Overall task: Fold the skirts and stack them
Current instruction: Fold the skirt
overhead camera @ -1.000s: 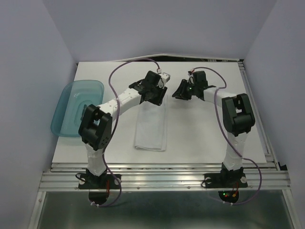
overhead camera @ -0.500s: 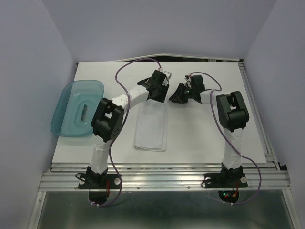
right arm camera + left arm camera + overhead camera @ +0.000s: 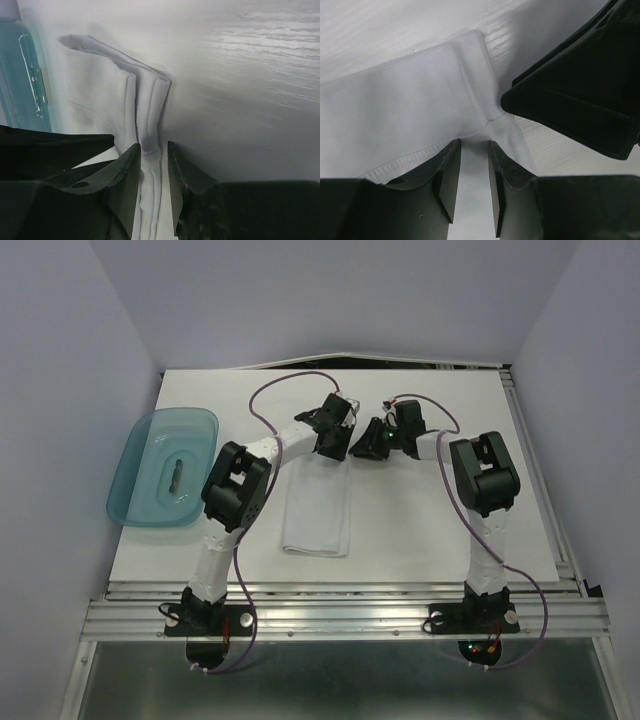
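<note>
Reaching for the far edge of the skirt with both pincers, side by side and nearly touching. Nearing one corner with the left pincer, part open, cloth lying flat below narrowed jaws. Closing on a raised ridge of the same hem just beside it with the right pincer, also part open. Running back from the two pincers toward the arm bases as a long narrow strip, flat on the tabletop, layered edges showing by the jaws. Well out beyond the left pincer's outer side, overlapping the tabletop's edge: a teal tray with some small item inside, too small to name. Judging progress as early: lengthwise folding apparently done, given the narrow layered shape. Crosswise fold not yet made, probably by carrying the far edge back over the near end. No second skirt or finished pile anywhere in view, so stacking entirely left to do.
</note>
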You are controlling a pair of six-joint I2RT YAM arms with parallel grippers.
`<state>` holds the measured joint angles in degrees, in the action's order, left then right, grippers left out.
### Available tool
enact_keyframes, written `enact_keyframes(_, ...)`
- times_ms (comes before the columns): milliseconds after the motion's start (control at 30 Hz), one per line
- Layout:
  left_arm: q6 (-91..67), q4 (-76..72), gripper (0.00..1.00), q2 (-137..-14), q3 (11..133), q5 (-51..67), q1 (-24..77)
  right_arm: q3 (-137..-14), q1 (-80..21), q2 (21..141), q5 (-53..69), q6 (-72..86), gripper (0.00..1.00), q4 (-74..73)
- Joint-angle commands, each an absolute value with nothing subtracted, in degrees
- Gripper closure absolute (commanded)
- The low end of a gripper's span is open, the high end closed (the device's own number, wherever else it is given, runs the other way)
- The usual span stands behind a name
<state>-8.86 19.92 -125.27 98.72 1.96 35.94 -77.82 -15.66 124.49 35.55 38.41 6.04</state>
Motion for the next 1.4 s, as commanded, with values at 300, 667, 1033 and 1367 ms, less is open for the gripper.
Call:
enact_keyframes(300,-10.89,17.84,0.67,-125.25,101.43,5.09,36.3,-76.9,-16.96,126.47,34.37,38.58,0.87,8.35)
enact_keyframes(667,-11.25,17.67,0.62,-126.47,101.69,4.31,36.56,-77.08,-16.96,126.83,34.37,38.93,0.95,8.44)
enact_keyframes(1033,-10.81,17.06,1.0,-124.2,100.65,7.2,36.56,-76.9,-17.49,127.0,34.19,38.85,0.99,8.35)
enact_keyframes(1367,-11.78,16.43,1.0,-120.67,99.14,8.79,36.48,-76.47,-18.02,126.65,33.75,38.94,0.99,8.79)
